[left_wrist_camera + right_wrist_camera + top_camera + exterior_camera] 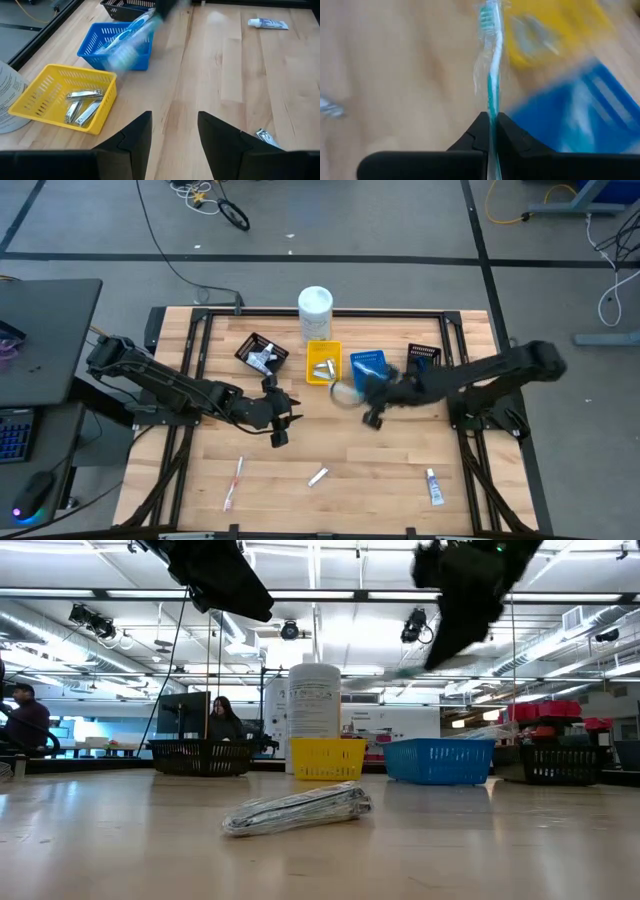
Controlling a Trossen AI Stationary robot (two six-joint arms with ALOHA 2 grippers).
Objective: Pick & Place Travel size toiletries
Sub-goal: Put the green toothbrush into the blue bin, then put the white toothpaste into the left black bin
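From above, the wooden table (pixel 330 450) carries a tall white container (pixel 315 307) at its far edge, with a black tray (pixel 262 354), a yellow tray (pixel 323 362), a blue tray (pixel 368 367) and a second black tray (pixel 424 355) in a row beside it; the right gripper (pixel 372 402) hangs near the blue and yellow trays, blurred, with a pale smear beside it that is the toothbrush (pixel 345 393) it carries; the left gripper (pixel 284 420) hovers over bare planks left of centre; on the near part of the table lie a pink toothbrush (pixel 234 483), a silvery wrapped nail clipper and a white tube (pixel 435 487), well apart from one another.

At table height, the nail clipper in clear crinkly wrap lies flat in front; behind it stand the mesh-walled trays and the printed cylinder; both arms hang dark overhead.

From the left wrist, its own fingers (pixel 135 140) stand apart with nothing between them; the yellow lattice tray (pixel 35 100) holds shiny metal clippers (pixel 82 105); the wrapped toothbrush (pixel 127 37) blurs across the blue tray (pixel 92 47); the tube (pixel 268 23) lies far off.

From the right wrist, the right gripper (pixel 490 127) is clamped tight on the slim teal-and-white toothbrush (pixel 490 65) in clear crinkly wrap, bristle end pointing away, above the blue tray (pixel 590 120).
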